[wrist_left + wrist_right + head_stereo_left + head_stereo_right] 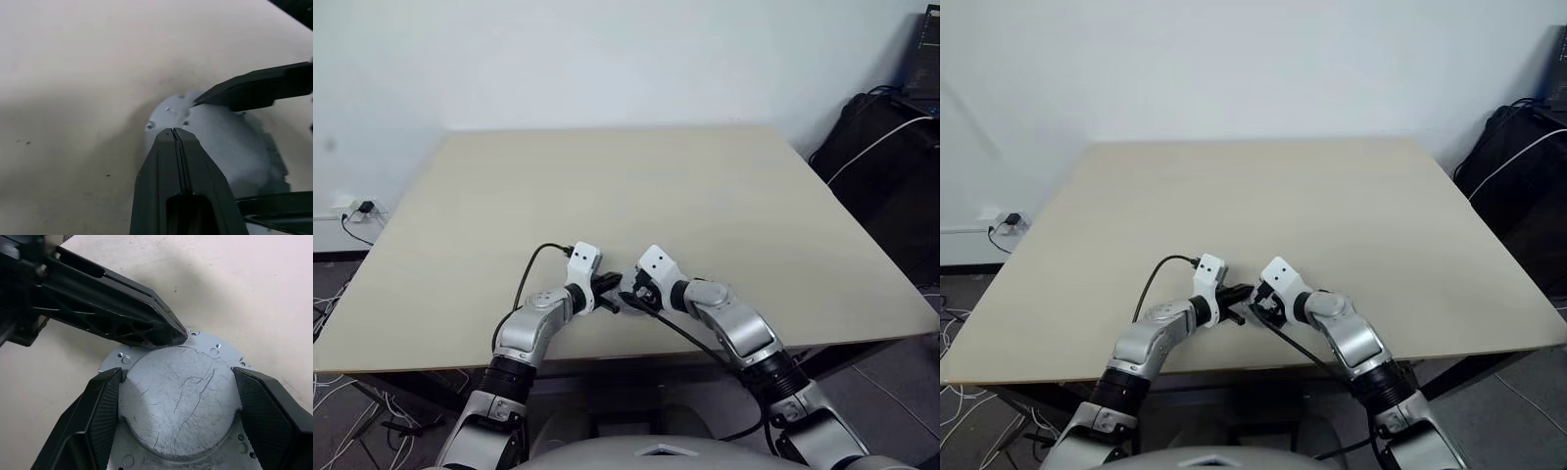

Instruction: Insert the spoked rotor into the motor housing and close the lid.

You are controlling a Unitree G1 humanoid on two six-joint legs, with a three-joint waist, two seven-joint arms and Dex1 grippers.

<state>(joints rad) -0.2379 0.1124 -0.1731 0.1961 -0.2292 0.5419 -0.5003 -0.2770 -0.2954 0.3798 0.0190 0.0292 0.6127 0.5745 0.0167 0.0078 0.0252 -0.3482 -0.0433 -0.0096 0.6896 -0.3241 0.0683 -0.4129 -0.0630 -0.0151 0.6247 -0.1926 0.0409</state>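
lid [178, 396]: smooth grey metal disc, rigid, likely slippery; grip opposite rim edges.
right end effector [176, 404]: wide, clamping lid.
left end effector [175, 133]: closed, tip touching lid.

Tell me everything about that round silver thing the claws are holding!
The lid is a round, silvery-grey metal disc, its smooth face scratched. It sits on a wider flange with small holes, on the pale table near the front edge. The right claw grips its sides with both fingers; the shut left claw touches its rim.
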